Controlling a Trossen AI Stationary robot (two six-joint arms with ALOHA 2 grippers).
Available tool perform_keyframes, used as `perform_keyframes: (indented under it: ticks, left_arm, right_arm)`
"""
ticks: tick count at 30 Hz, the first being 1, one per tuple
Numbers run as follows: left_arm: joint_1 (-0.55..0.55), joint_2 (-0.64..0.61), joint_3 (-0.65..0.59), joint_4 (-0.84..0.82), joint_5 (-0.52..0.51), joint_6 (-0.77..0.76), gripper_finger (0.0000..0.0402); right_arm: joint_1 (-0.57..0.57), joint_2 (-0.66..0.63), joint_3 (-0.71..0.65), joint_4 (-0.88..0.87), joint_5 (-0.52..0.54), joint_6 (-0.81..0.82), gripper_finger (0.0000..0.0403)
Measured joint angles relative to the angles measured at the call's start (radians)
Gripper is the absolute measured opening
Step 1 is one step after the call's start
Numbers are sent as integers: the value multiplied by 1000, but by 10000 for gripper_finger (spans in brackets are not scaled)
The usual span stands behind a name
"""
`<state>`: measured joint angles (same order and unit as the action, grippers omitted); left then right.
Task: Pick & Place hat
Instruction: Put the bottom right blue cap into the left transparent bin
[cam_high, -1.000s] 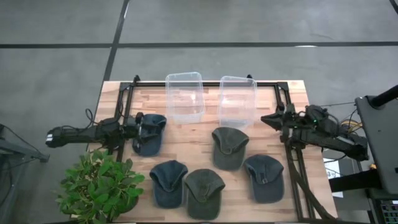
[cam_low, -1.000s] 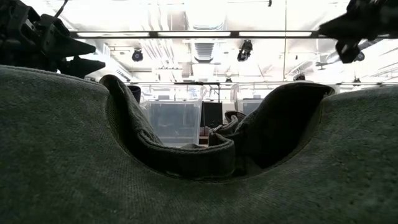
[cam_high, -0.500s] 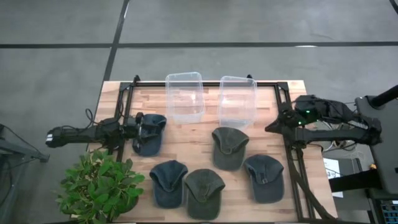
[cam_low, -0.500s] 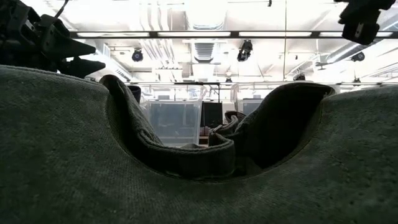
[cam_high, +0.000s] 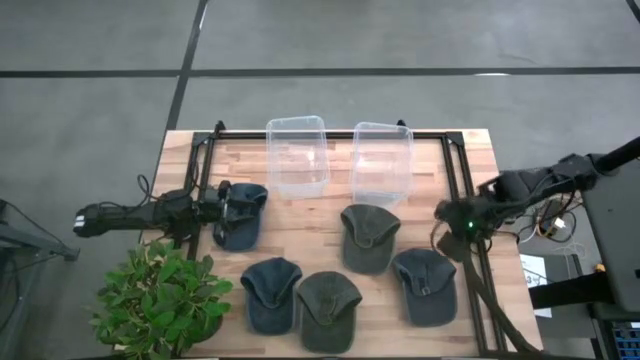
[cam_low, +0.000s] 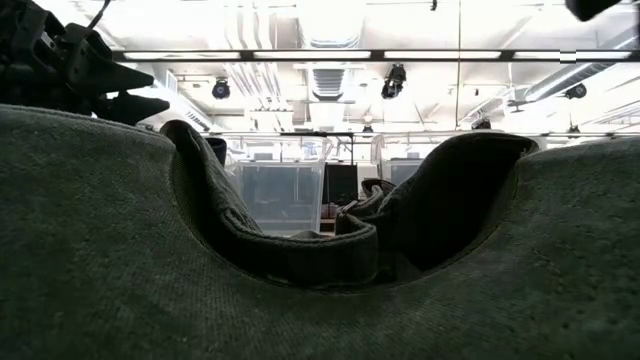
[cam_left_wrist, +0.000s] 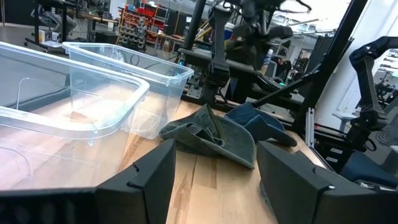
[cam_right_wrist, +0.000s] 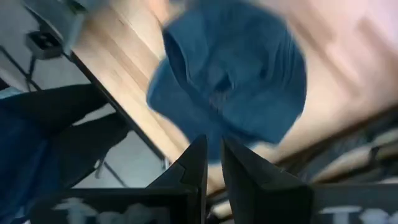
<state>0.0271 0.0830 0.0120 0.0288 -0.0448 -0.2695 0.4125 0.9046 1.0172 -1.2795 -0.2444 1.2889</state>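
So far nothing is placed: the left gripper (cam_high: 226, 208) sits at the blue cap (cam_high: 240, 215) near the desk's (cam_high: 310, 220) left edge, jaws part open and empty above it; both clear bins (cam_high: 297, 153) hold no caps. Four other caps lie in front; the right gripper (cam_high: 447, 212), jaws nearly clenched on nothing, hangs by the right-hand blue cap (cam_high: 425, 285).

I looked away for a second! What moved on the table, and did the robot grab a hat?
Only the right arm moved: its right gripper swung from beside the clear bins toward the near side, and now hangs, jaws nearly shut and empty, over the blue hat on the right. No hat was grabbed or dropped. The left gripper stayed open at its blue hat; all five hats and both bins kept their places.
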Motion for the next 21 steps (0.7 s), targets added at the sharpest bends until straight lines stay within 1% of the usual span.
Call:
perform_keyframes:
  ticks: [7, 11, 13, 15, 18, 21]
  left_arm:
    - [0, 0, 0, 0, 0, 0, 218]
    - [0, 0, 0, 0, 0, 0, 218]
    - [0, 0, 0, 0, 0, 0, 218]
    - [0, 0, 0, 0, 0, 0, 218]
    - [0, 0, 0, 0, 0, 0, 218]
    - [0, 0, 0, 0, 0, 0, 218]
  right_arm:
    - [279, 71, -13, 5, 15, 355, 43]
    - [409, 111, -19, 5, 105, 535, 43]
    - [456, 131, -20, 8, 140, 623, 43]
    - [489, 149, -20, 12, 147, 687, 43]
    - [523, 179, -20, 15, 149, 730, 49]
    - [534, 208, -23, 31, 150, 734, 66]
